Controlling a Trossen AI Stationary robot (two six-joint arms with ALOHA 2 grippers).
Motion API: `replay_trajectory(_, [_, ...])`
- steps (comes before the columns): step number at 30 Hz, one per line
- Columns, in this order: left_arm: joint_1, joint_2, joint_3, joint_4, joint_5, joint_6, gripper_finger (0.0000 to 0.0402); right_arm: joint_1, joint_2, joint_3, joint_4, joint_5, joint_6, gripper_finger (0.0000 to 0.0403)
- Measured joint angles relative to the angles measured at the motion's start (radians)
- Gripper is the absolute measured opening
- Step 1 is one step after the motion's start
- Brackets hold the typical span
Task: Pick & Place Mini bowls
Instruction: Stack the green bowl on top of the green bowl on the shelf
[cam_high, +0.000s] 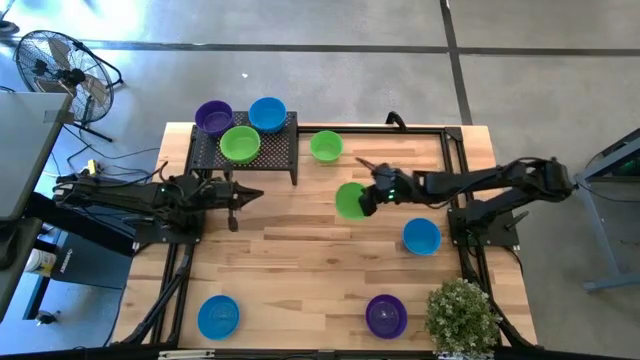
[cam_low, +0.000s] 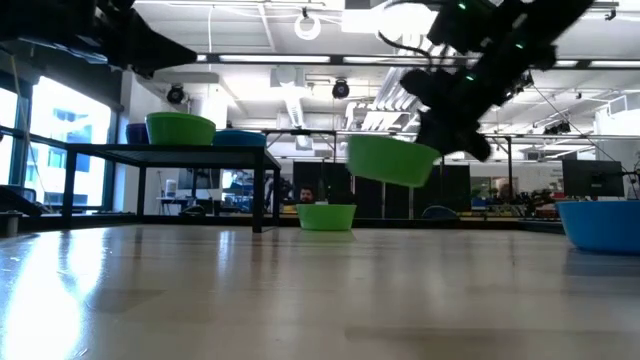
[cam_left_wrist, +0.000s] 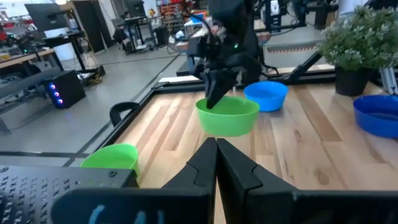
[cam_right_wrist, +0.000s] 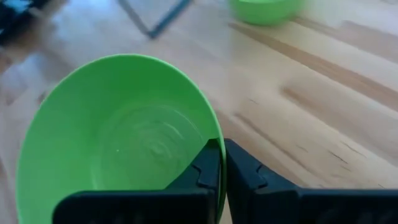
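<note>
**Green bowl held above the worktop**

Now the right tool (cam_high: 366, 196) pinches the rim of a green mini bowl (cam_high: 350, 200), its fingers (cam_right_wrist: 219, 167) closed tight on the wall. The bowl hangs tilted, clear of the worktop (cam_high: 300, 250), just off the black mesh rack (cam_high: 262, 150) on its open side. Three bowls sit on the rack: purple (cam_high: 213, 116), blue (cam_high: 267, 113), green (cam_high: 240, 144). Another green bowl (cam_high: 326, 146) rests just beside the rack. The left tool (cam_high: 233, 196) waits in front of the rack, fingers (cam_left_wrist: 205, 163) pressed together, holding nothing.
</note>
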Motion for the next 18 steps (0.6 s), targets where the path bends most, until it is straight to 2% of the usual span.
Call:
replay_trajectory(6, [0.0, -0.009, 0.0, -0.033, -0.053, 0.007, 0.0005, 0.083, 0.286, 0.246, 0.0, -0.007, -0.092, 0.0004])
replay_trajectory(11, [0.0, 0.0, 0.0, -0.06, -0.06, 0.0, 0.0005, 0.102, 0.518, 0.462, -0.001, -0.075, -0.179, 0.0002])
replay_trajectory(18, [0.0, 0.001, 0.0, -0.096, -0.06, -0.02, 0.0005, 0.091, 0.687, 0.639, -0.001, -0.147, -0.251, 0.0006])
